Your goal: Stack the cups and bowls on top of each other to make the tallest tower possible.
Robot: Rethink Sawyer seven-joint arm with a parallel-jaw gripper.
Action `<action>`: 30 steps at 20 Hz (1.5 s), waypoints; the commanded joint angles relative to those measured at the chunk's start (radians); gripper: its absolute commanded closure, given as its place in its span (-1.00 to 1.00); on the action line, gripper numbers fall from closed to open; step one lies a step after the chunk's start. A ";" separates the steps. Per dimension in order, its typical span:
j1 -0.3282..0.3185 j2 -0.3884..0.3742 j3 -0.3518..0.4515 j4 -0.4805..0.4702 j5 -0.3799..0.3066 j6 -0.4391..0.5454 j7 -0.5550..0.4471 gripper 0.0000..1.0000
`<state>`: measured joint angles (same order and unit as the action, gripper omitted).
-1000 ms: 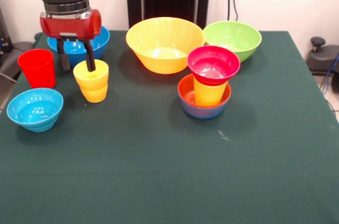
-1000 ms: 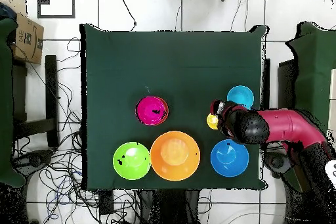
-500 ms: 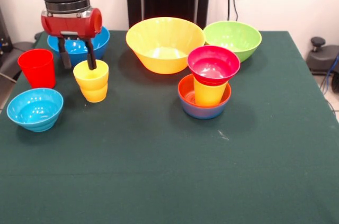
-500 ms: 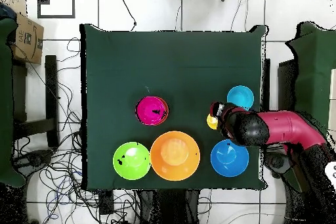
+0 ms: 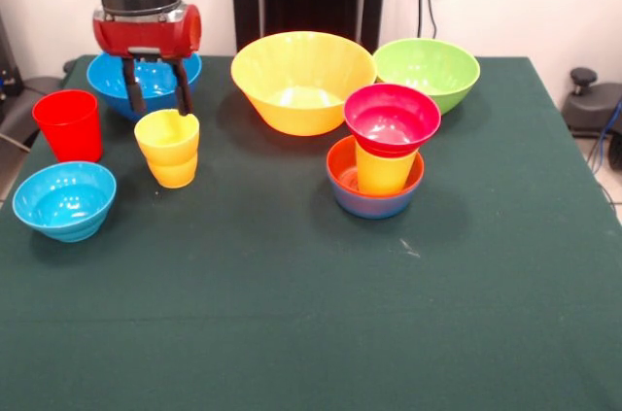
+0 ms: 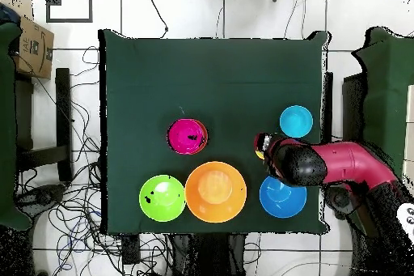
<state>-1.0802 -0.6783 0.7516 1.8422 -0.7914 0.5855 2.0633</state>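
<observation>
I have the gripper (image 5: 155,98) in the upper left of the front view, hanging just above a yellow cup on the green cloth of the table (image 5: 311,314). Its 2 dark fingers are spread apart and grasp nothing; their tips sit at about the height of the cup's rim, one to the left of the cup and one over its back edge.

The tower (image 5: 381,153) stands right of centre: a crimson bowl (image 5: 391,118) on a yellow cup, which sits in an orange-red bowl nested in a blue one. Loose pieces ring it: the large yellow-orange bowl (image 5: 302,80) and the lime green bowl (image 5: 428,71) along the top, the blue bowl (image 5: 146,81) behind the gripper, the red cup (image 5: 69,124) and the light-blue bowl (image 5: 64,199) at the left edge.

I judge the step in hand to be work on the yellow cup, either just set down or about to be picked. The overhead view hides the cup under the arm (image 6: 340,166), so it does not settle that.

My next move, as I see it, calls for centring the fingers across the cup's wall, pinching on the rim, then lifting straight up before I carry right toward the tower, clearing the crimson bowl's wide lip.
</observation>
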 commanded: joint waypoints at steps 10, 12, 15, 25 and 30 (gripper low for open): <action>0.067 0.069 -0.064 0.039 -0.103 -0.016 -0.115 -1.00; 0.071 0.080 -0.066 0.032 -0.110 -0.022 -0.109 -1.00; 0.064 0.109 -0.069 0.010 -0.121 -0.028 -0.120 -1.00; 0.070 0.167 -0.106 -0.024 -0.175 -0.072 -0.108 -1.00; 0.084 0.186 -0.130 -0.032 -0.208 -0.103 -0.078 -1.00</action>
<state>-1.0514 -0.5631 0.7007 1.8636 -0.8796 0.5437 2.0633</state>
